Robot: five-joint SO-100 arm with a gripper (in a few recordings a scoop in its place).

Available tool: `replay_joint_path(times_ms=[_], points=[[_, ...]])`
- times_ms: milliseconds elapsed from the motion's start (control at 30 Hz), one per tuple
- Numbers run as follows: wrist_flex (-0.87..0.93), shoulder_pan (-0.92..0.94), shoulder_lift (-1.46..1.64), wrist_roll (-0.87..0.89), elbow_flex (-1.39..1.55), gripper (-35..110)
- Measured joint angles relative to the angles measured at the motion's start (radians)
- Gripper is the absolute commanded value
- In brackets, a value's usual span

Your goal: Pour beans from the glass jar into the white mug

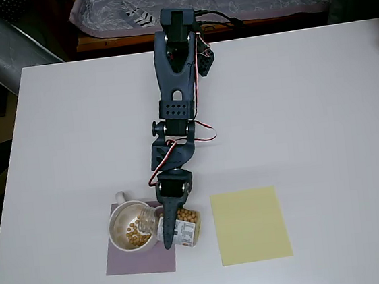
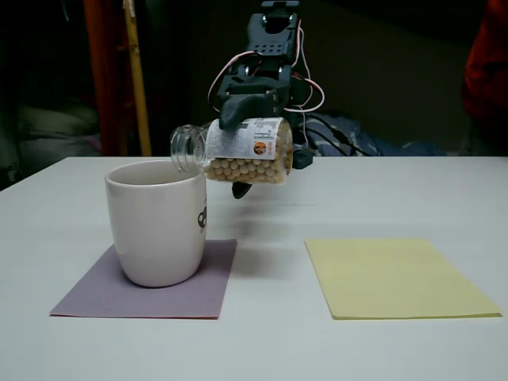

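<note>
The white mug (image 1: 132, 227) (image 2: 156, 221) stands on a purple mat (image 2: 151, 286), its handle pointing to the far side in the overhead view. Tan beans (image 1: 140, 239) lie inside it. My gripper (image 1: 170, 227) (image 2: 238, 151) is shut on the glass jar (image 1: 175, 228) (image 2: 238, 151), which lies tipped on its side in the air with its mouth over the mug's rim. Many beans (image 2: 246, 169) rest along the jar's lower side. A paper label wraps the jar's middle.
A yellow sheet (image 1: 250, 224) (image 2: 397, 278) lies flat to the right of the mat. The dark arm (image 1: 174, 96) reaches in from the table's far edge. White tabletop (image 1: 321, 101) spreads out on both sides.
</note>
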Motion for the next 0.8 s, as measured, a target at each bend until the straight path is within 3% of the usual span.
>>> replay_joint_path(times_ms=[800], points=[[0.1,0.0,-0.021,0.132,-0.094,0]])
